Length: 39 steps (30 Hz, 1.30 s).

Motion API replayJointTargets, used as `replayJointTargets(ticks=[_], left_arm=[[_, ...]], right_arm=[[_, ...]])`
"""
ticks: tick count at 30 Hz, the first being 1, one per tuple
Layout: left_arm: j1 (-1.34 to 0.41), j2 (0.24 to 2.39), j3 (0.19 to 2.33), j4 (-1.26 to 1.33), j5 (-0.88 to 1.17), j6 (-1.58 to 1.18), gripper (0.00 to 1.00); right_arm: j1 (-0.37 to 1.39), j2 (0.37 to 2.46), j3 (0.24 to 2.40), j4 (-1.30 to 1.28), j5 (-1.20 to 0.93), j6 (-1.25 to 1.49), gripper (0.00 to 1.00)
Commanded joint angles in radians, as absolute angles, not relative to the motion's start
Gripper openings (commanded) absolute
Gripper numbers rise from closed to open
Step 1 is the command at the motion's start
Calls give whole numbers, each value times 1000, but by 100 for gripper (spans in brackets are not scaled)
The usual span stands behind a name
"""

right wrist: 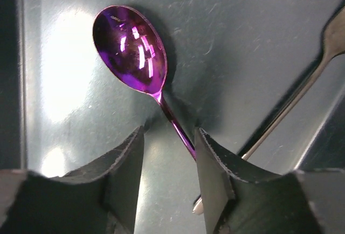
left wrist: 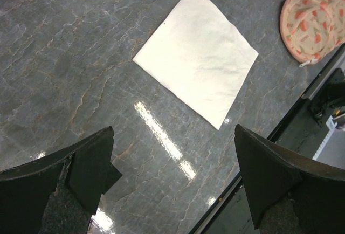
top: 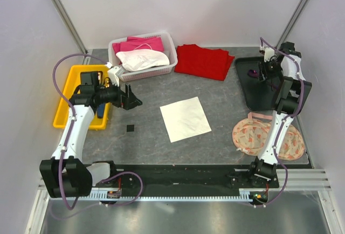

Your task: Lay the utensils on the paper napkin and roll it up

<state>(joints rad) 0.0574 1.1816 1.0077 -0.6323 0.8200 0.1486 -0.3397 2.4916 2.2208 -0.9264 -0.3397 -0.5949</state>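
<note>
At the far left a yellow plastic tray lies on the grey stone-patterned worktop; the left claw hangs above the bare worktop, fingers spread wide and holding nothing. The thin off-white square paper napkin lies flat and unrolled at the worktop's middle, nothing on it. At the right, the purple metallic spoon lies in the black tray; the right claw is narrowed astride its slim handle, a gap showing on the left finger's side, so not clamped; a second slim shiny utensil lies just beside it in the same tray.
</note>
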Motion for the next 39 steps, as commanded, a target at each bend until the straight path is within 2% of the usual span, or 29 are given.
replayJointTargets(ticks=[1, 6, 8, 11, 14, 18, 22, 28, 32, 33, 36, 39], left_arm=[[22, 1192, 1037, -604, 779, 221, 100], [12, 1210, 1043, -606, 769, 245, 100], [11, 1223, 1052, -607, 765, 250, 100], [-17, 1239, 1065, -607, 765, 253, 100], [-29, 1255, 1066, -609, 756, 262, 99], [-46, 1256, 1065, -607, 721, 262, 93], [-72, 1247, 1049, -581, 663, 255, 88], [-150, 1227, 986, -488, 586, 245, 81], [-283, 1258, 966, -483, 540, 438, 72], [-308, 1262, 966, -488, 528, 480, 67], [-437, 1285, 954, -512, 482, 670, 55], [-557, 1318, 907, -540, 411, 839, 49]], right_arm=[[-334, 2451, 2183, -956, -380, -584, 42], [-333, 2445, 2181, -963, -385, -597, 21], [-334, 2442, 2175, -969, -383, -598, 20], [-334, 2430, 2174, -973, -391, -588, 0], [-334, 2392, 2174, -968, -423, -539, 0], [-333, 2295, 2142, -895, -430, -382, 0], [-327, 2107, 1976, -728, -388, -204, 0], [-284, 1910, 1772, -675, -328, 64, 0], [-223, 1778, 1606, -657, -347, 155, 0], [-212, 1755, 1550, -640, -351, 170, 0], [-175, 1697, 1490, -637, -357, 184, 0], [-172, 1661, 1444, -641, -368, 199, 0]])
